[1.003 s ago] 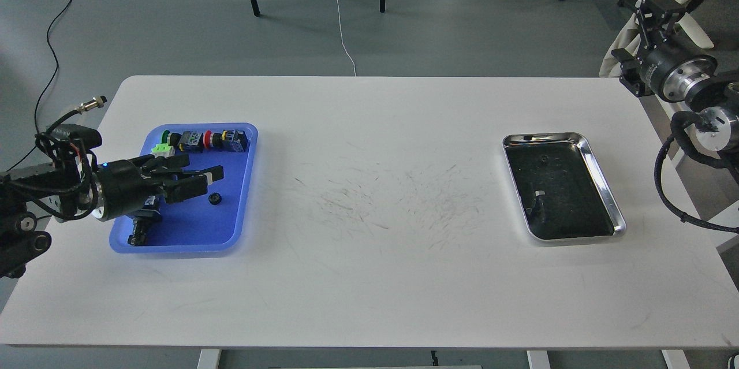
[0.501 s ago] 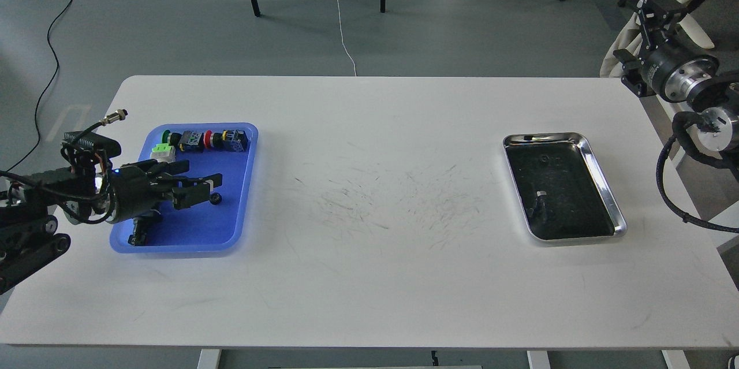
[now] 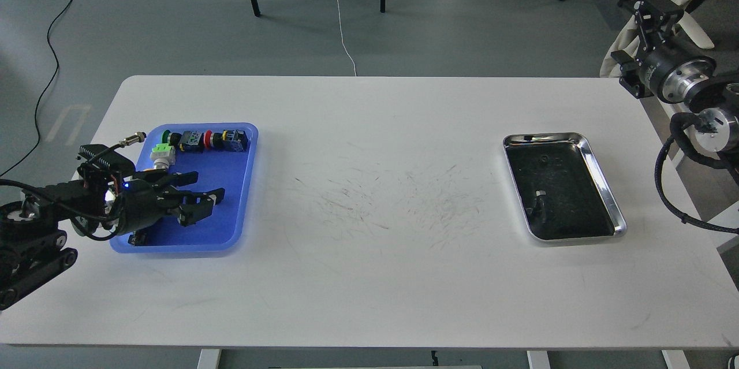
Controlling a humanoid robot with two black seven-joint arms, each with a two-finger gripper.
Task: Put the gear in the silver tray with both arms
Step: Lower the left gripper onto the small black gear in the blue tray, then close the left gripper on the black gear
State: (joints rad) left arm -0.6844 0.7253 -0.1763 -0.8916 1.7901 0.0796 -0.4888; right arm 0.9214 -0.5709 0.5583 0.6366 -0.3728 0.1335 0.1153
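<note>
The silver tray (image 3: 603, 184) lies on the right side of the white table, with a dark reflective inside. My left gripper (image 3: 203, 204) hovers low over the blue plastic tray (image 3: 231, 224) at the left, with its fingers spread apart. The small black gear does not show; the spot where it lay is covered by the gripper's fingers. I cannot tell whether the fingers touch it. My right gripper (image 3: 652, 11) is raised off the table's far right corner, seen from behind, and its fingers are spread wide apart.
A row of coloured push-button switches (image 3: 205, 140) sits along the blue tray's far edge, and a green-and-white part (image 3: 163, 153) lies near my left wrist. A small black part (image 3: 137, 238) lies at the tray's front left. The table's middle (image 3: 375, 201) is scuffed.
My left gripper has moved toward the near edge of the blue tray and dropped lower, now covering the small black gear. The right arm has barely moved.
</note>
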